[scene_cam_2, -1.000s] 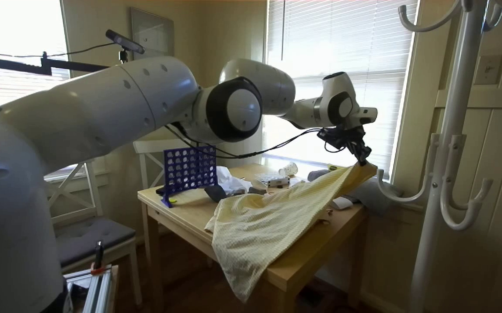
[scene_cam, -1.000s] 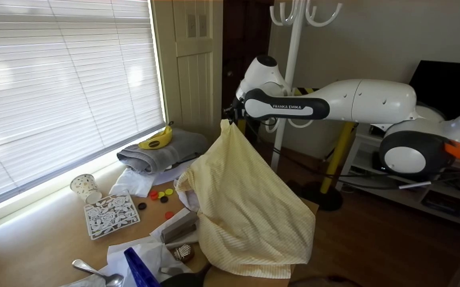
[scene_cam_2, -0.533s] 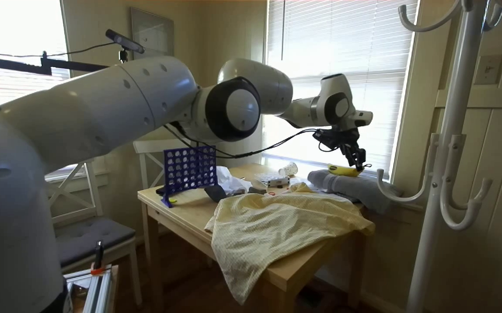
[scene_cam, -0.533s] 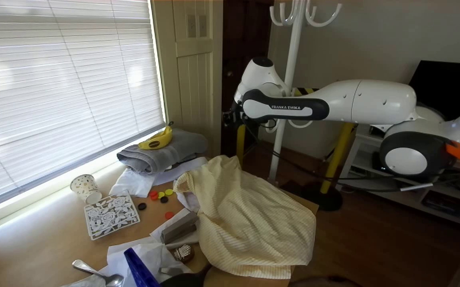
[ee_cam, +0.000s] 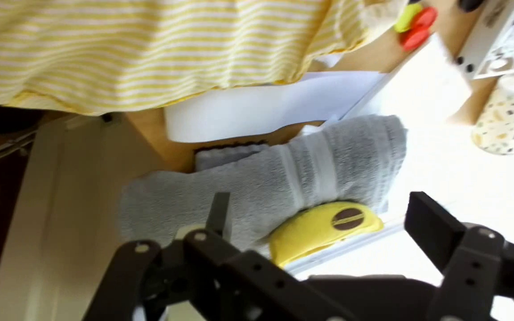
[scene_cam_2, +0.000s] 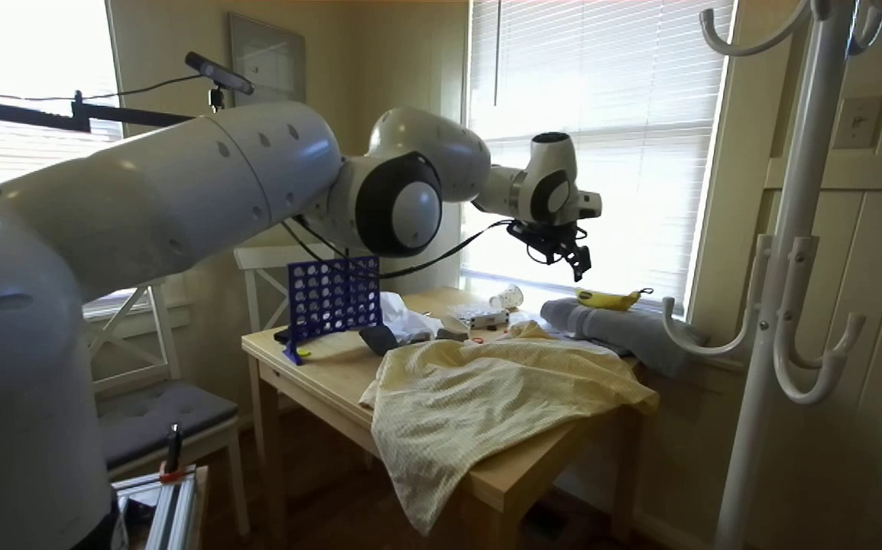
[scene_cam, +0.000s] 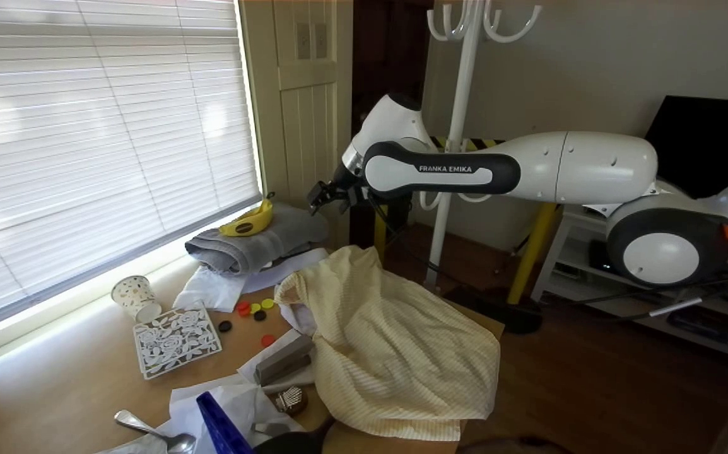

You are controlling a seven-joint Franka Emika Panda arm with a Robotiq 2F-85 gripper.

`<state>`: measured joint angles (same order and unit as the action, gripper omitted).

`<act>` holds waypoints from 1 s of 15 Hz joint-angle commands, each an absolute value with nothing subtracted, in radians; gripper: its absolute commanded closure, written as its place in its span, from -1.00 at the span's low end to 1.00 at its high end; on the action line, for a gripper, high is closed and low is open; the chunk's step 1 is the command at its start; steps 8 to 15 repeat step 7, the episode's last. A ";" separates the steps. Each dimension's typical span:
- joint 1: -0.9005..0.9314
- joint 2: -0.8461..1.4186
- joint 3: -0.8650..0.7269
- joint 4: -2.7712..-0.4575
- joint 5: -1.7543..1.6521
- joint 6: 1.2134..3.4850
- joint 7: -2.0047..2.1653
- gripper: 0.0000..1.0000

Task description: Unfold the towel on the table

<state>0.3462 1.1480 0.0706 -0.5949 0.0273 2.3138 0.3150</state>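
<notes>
The pale yellow striped towel (scene_cam: 402, 340) lies wrinkled over one end of the wooden table (scene_cam: 42, 410), with folds on top. In an exterior view a corner of the towel (scene_cam_2: 441, 412) hangs below the edge of the table (scene_cam_2: 521, 477). The wrist view has part of the towel (ee_cam: 163, 49) along its top, apart from the fingers. My gripper (ee_cam: 321, 200) is open, its two fingers wide apart with nothing between them. It hovers in the air above the towel's far end, near the window, as an exterior view of the gripper (scene_cam_2: 580, 271) shows.
A grey folded cloth (scene_cam: 301, 228) with a yellow banana-shaped pouch (ee_cam: 324, 227) on it lies by the window. Around the towel are a paper cup (scene_cam: 134, 296), a white openwork holder (scene_cam: 178, 340), a spoon (scene_cam: 149, 429) and a blue grid (scene_cam_2: 334, 298). A coat stand (scene_cam_2: 785, 229) rises beside the table.
The gripper has opened and let go of the towel's raised corner, which has dropped onto the table and over its edge. Since then the arm has moved away toward the window.
</notes>
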 commanded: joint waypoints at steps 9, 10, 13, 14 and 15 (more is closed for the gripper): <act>0.347 1.148 0.104 -0.596 0.035 2.302 0.287 -1.00; 0.347 1.148 0.104 -0.596 0.035 2.302 0.287 -1.00; 0.347 1.148 0.104 -0.596 0.035 2.302 0.287 -1.00; 0.347 1.148 0.104 -0.596 0.035 2.302 0.287 -1.00; 0.347 1.148 0.104 -0.596 0.035 2.302 0.287 -1.00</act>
